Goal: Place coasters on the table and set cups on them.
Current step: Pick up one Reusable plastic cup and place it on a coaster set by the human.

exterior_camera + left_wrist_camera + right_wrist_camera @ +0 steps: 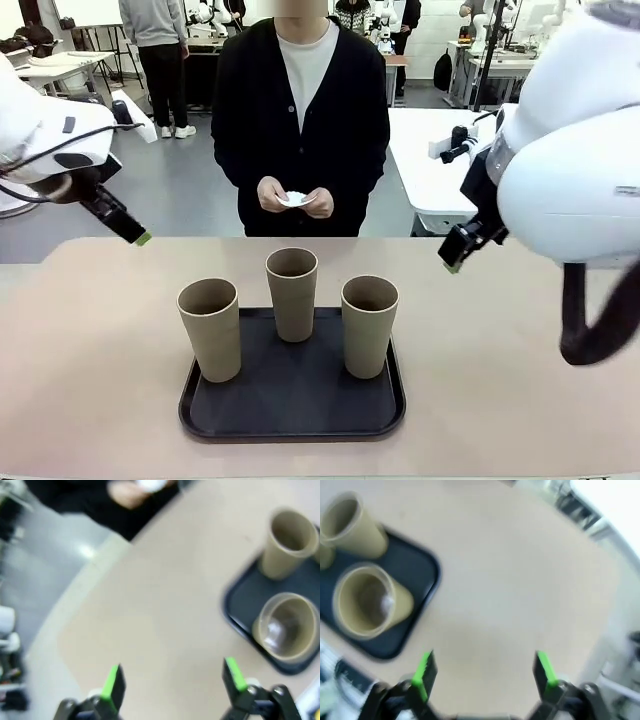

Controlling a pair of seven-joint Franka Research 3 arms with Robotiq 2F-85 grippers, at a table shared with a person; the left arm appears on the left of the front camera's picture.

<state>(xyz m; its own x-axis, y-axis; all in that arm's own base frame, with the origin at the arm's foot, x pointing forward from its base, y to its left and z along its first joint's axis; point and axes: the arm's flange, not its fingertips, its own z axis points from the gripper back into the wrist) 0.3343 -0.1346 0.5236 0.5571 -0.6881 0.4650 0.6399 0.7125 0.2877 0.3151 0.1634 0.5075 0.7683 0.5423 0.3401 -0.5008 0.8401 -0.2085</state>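
Three tan cups stand upright on a black tray (290, 420): one at the left (210, 328), one at the back middle (292, 292), one at the right (369, 325). Across the table (90, 380), a person holds white coasters (296, 199) in both hands at waist height. My left gripper (143, 238) hangs above the table's far left, and in its wrist view the gripper (172, 677) is open and empty. My right gripper (452, 263) hovers to the right of the tray; its wrist view shows the gripper (484, 672) open and empty.
A white table (430, 160) stands behind at the right. Bare tabletop lies left and right of the tray. Other people stand farther back in the room.
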